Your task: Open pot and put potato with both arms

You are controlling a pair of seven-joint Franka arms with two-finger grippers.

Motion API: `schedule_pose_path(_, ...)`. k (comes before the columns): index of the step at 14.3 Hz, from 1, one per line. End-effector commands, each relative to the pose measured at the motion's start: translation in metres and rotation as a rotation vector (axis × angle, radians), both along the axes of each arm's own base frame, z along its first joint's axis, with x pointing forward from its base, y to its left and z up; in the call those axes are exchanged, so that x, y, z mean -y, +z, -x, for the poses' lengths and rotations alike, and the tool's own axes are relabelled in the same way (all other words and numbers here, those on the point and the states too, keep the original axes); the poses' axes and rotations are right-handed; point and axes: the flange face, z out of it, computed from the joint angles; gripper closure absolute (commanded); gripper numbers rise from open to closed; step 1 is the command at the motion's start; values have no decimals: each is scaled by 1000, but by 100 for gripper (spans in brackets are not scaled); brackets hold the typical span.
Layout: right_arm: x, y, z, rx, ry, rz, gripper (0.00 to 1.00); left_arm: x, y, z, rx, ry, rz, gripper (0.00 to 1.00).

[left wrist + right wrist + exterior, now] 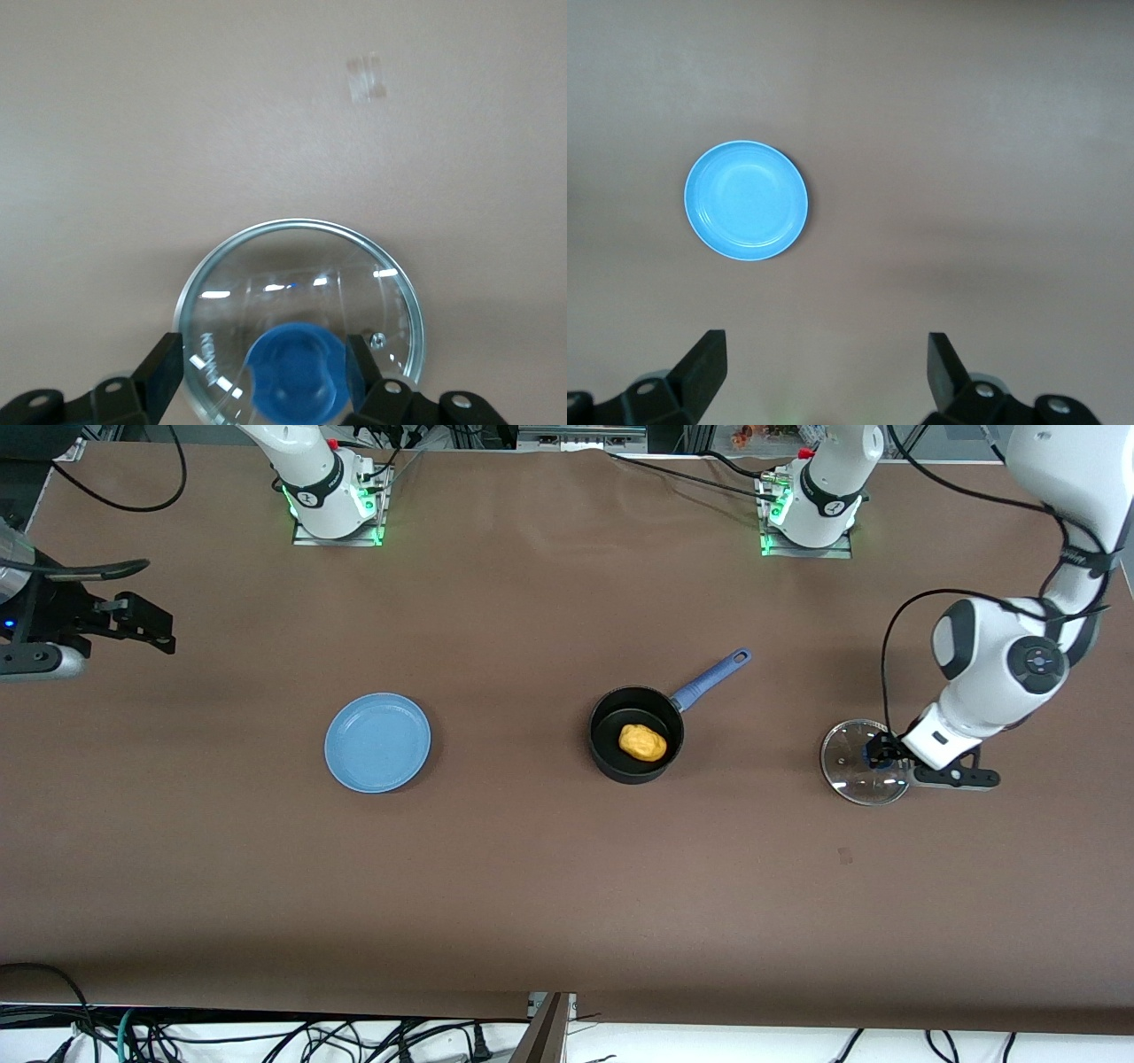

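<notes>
The black pot [631, 771] stands open mid-table, its blue handle [713, 675] pointing toward the robots' bases. The yellow-orange potato [642, 742] lies inside it. The glass lid [849, 769] rests flat on the table toward the left arm's end. My left gripper [877, 751] is low over the lid and open. In the left wrist view its fingers straddle the lid's blue knob [297, 372], with the left gripper [266, 354] not clamped on it. My right gripper [155, 624] hangs open and empty in the air over the right arm's end of the table, and it also shows in the right wrist view [824, 354].
A flat blue plate [377, 742] lies empty on the table between the pot and the right arm's end; it also shows in the right wrist view [747, 200]. The brown table runs wide around the pot, plate and lid.
</notes>
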Motion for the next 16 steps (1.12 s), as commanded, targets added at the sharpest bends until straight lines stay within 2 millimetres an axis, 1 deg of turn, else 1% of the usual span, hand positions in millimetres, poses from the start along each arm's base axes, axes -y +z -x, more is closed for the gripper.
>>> schedule_pose_path(1,0,-8,3,-3,27,0,0,-1,56,-19,-35,1,-23,18)
schedule_pose_path(2,-1,-10,1,-4,29,4,0,7,76,-27,-43,-10,-23,18)
schedule_pose_path(3,-2,-11,0,-4,37,5,0,11,90,-32,-54,-14,-24,18)
schedule_pose_path(4,-1,-11,0,-4,37,4,0,10,103,-36,-63,-8,-25,18)
schedule_pose_path(6,1,-11,0,-4,37,5,0,10,134,-42,-77,27,26,18)
schedule_pose_path(7,1,-12,0,-6,38,5,0,11,146,-44,-80,37,44,18)
schedule_pose_path(11,1,-11,0,-3,41,4,0,7,201,-50,-104,49,45,18)
schedule_pose_path(12,1,-11,0,-3,40,5,0,5,219,-50,-112,50,43,18)
schedule_pose_path(14,0,-11,0,-3,41,4,0,4,267,-49,-110,55,42,16)
schedule_pose_path(15,1,-11,0,-3,40,5,0,7,285,-47,-107,52,43,15)
schedule_pose_path(16,1,-11,0,-3,40,5,0,10,297,-46,-105,50,44,15)
